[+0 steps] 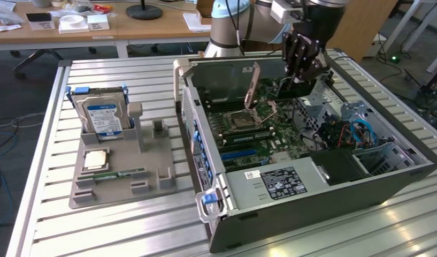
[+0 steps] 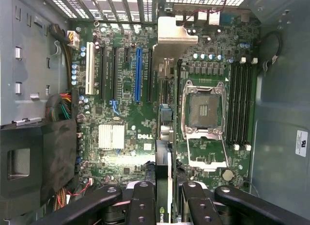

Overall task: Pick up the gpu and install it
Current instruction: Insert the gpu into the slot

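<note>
My gripper (image 1: 303,67) hangs over the back part of the open computer case (image 1: 225,225), in the exterior view's upper right. In the wrist view its two black fingers (image 2: 143,198) are shut on the gpu (image 2: 164,162), a thin dark card seen edge-on with a green logo near the grip. The card hangs above the motherboard (image 2: 121,113), between the long blue slot (image 2: 139,74) and the empty CPU socket (image 2: 206,108). A pale metal bracket (image 2: 175,31) shows at its far end. I cannot tell whether the card touches the board.
A grey parts holder (image 1: 158,182) lies on the slatted table at the exterior view's left. It carries an upright hard drive (image 1: 104,115), a CPU (image 1: 96,159) and a memory stick (image 1: 118,174). Inside the case are a grey power supply (image 1: 339,163) and cable bundles (image 1: 346,134).
</note>
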`<state>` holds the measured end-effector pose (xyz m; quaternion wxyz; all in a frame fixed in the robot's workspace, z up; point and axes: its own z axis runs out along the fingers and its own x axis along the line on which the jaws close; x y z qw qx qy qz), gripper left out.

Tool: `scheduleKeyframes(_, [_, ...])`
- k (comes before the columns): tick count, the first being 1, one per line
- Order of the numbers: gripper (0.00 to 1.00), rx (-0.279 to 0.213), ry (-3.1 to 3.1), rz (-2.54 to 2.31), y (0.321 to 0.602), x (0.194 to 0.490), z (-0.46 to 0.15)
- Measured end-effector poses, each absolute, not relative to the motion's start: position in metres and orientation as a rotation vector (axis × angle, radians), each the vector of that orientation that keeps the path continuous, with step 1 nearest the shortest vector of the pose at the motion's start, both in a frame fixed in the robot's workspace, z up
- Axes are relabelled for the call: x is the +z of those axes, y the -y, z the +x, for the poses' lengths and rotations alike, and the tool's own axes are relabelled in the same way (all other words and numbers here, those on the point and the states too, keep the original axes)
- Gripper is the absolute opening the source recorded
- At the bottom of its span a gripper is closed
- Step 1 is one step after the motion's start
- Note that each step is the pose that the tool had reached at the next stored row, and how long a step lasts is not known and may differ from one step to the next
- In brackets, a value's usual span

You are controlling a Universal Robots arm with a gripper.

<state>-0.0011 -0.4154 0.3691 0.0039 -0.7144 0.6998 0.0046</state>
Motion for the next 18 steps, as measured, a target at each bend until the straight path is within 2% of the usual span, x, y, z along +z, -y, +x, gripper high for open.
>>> scheduleKeyframes(18, [0.26, 0.01, -2.191, -2.238, 0.4154, 0.3666, -0.0045])
